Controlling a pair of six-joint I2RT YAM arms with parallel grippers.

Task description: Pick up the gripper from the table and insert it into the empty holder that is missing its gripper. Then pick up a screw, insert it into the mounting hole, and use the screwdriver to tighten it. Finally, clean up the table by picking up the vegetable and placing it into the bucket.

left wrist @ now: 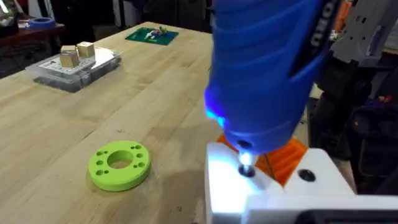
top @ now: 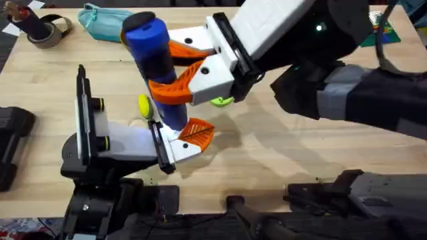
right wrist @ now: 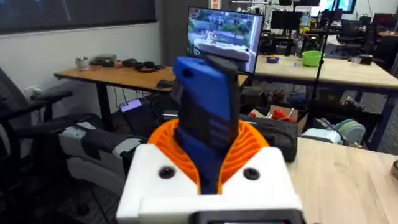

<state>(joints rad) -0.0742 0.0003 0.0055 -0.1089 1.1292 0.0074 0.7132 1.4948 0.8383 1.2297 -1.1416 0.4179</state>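
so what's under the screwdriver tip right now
The blue screwdriver, clamped in the right hand, points down onto a white block with orange ribbed pads. Its glowing tip meets a dark hole there; any screw inside is hidden.

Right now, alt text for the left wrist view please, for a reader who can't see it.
A thick blue screwdriver, its blue light glowing, stands tip-down on a white mounted gripper part with orange ribbed pads. A flat lime-green ring with holes lies beside it on the wooden table, with a clear plastic box farther back.
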